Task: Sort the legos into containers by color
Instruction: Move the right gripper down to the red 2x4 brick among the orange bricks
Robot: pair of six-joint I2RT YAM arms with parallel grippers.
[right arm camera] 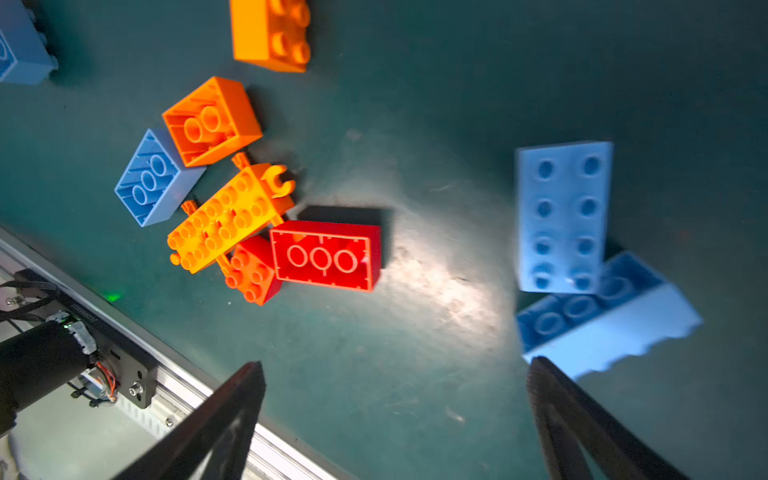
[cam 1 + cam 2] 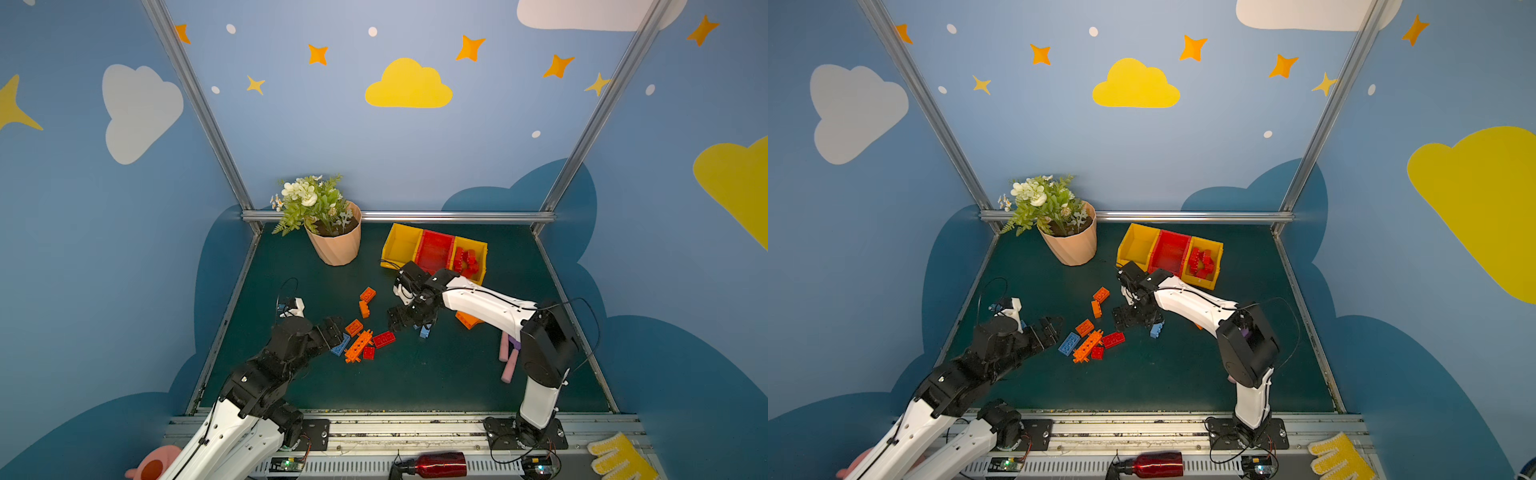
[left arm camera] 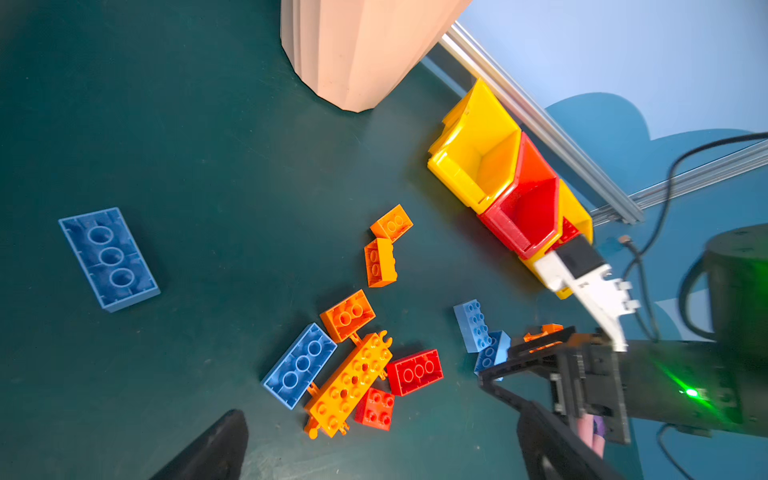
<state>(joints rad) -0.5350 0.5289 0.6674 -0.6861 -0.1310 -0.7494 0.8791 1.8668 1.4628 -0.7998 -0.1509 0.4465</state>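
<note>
Sorting legos (image 2: 361, 340) by colour, most lying loose.
Bins (image 2: 395, 241) stand in a row beyond the right gripper (image 2: 398, 319), within its reach for dropping; only the yellow end bin (image 2: 481, 249) holds red legos (image 2: 467, 261), the other two look bare. That gripper is spread wide and empty, two blue legos (image 1: 563, 216) just beside one finger, probably its next pick. Left gripper (image 3: 382, 436), likewise spread, faces the mixed pile (image 3: 353, 374).

Far-right yellow bin (image 2: 1202, 284) holds red legos (image 2: 1201, 262); loose bricks (image 2: 1087, 346) in orange, red and blue cluster on the mat (image 2: 1183, 374); right gripper (image 2: 1121, 319) low, just beside a light blue brick (image 2: 1156, 330); left gripper (image 2: 1057, 328) just beside the cluster's blue brick (image 2: 1069, 344).
</note>
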